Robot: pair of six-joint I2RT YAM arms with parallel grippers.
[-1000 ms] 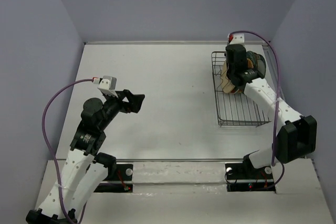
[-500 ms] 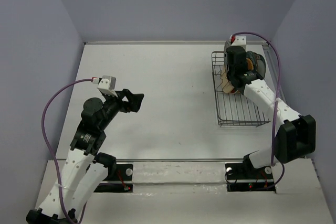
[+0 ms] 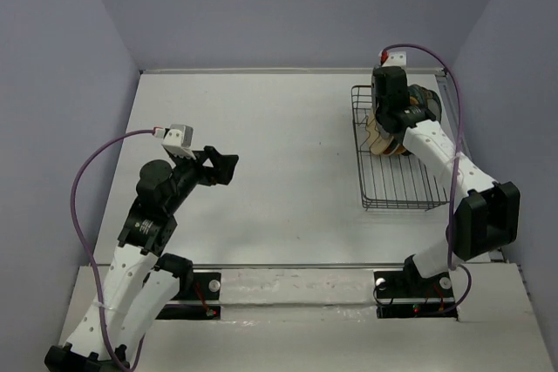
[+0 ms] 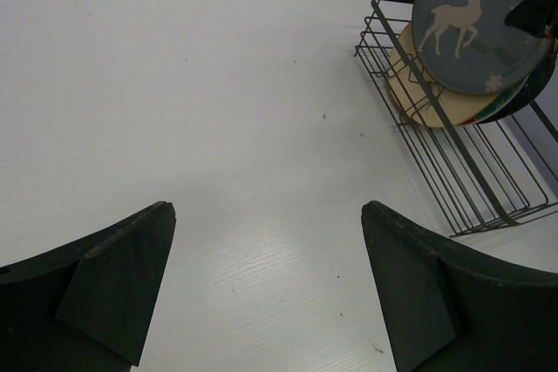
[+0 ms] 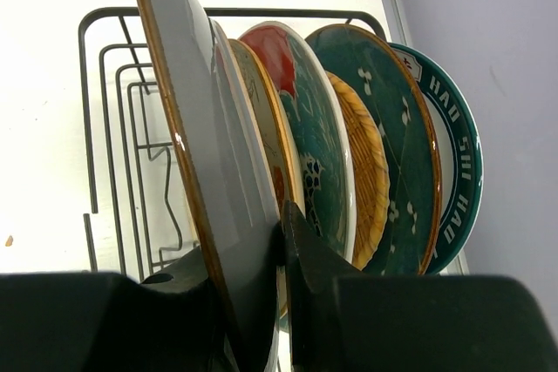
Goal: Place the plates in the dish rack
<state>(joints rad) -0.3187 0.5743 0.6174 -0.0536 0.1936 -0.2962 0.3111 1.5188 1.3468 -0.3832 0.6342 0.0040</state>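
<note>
The black wire dish rack (image 3: pixel 398 182) stands at the table's right side, seen too in the left wrist view (image 4: pixel 475 182) and the right wrist view (image 5: pixel 109 119). My right gripper (image 5: pixel 281 226) (image 3: pixel 389 121) is shut on the rim of the grey plate with the white deer (image 5: pixel 205 150) (image 4: pixel 475 28), held upright at the front of the row in the rack. Behind it stand the cream floral plate (image 5: pixel 260 119), the teal plate with a red patch, the orange woven-look plate (image 5: pixel 370 167), the dark teal plate (image 5: pixel 401 141) and the blue-rimmed plate (image 5: pixel 455 172). My left gripper (image 3: pixel 225 167) (image 4: pixel 268 215) is open and empty above the table.
The near half of the rack (image 3: pixel 399 189) holds no plates. The booth's right wall (image 3: pixel 514 84) stands close behind the rack. The right arm's purple cable (image 3: pixel 453 93) arcs over the rack's far corner.
My right gripper has shifted slightly toward the back of the rack with the grey plate in it. The left arm has barely moved.
</note>
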